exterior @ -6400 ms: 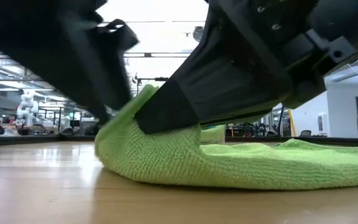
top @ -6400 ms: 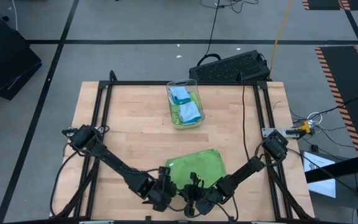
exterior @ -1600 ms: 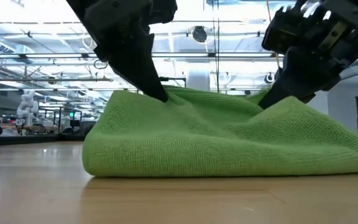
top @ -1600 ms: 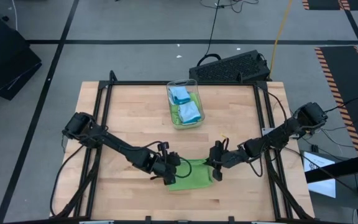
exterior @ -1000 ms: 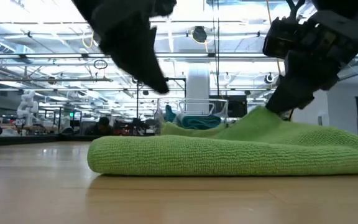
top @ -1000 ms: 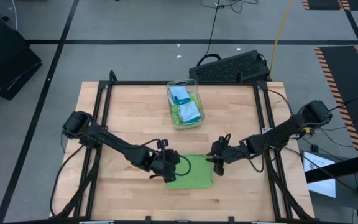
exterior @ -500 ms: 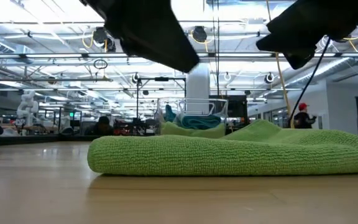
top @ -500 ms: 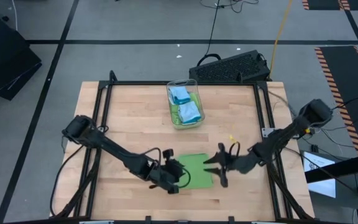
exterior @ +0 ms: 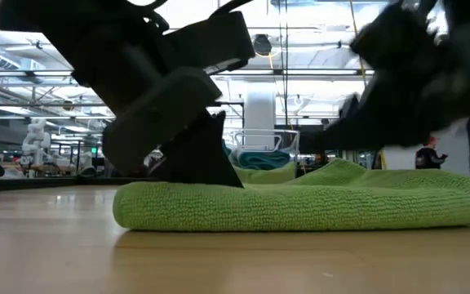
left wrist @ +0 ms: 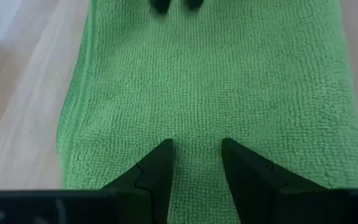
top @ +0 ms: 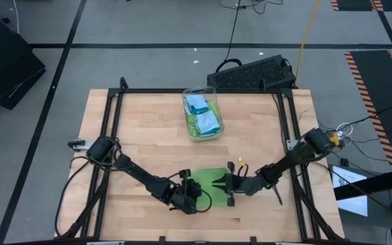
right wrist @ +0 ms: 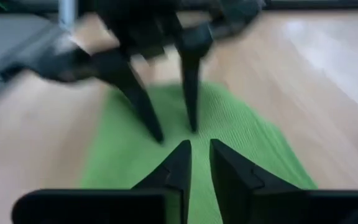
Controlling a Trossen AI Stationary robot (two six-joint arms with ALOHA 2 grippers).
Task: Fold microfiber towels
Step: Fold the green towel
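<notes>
So: the lime green folded microfiber towel (top: 208, 185) lies flat on the wooden tabletop (top: 148, 136), near its front edge, between the two arms. Its long axis in the high view runs roughly left to right, and it looks folded at least once already.

Left gripper (top: 190, 192) sits on the towel's left side, fingers (left wrist: 157, 168) parted with a narrow gap, tips down on the cloth, nothing pinched between them. Right gripper (top: 227, 185) is at the towel's right edge, fingers (right wrist: 174, 165) nearly together; I can't see cloth between them. The grippers face each other across the towel, each about equally near its own edge.

My read: the next fold turns on each gripper catching its own side edge, so the towel lies directly ahead of and under both.

Count: one green towel on the tabletop; a clear plastic bin (top: 202, 112) well behind it holds blue and green folded towels (top: 203, 120), number not clear. Two arms, two grippers.
</notes>
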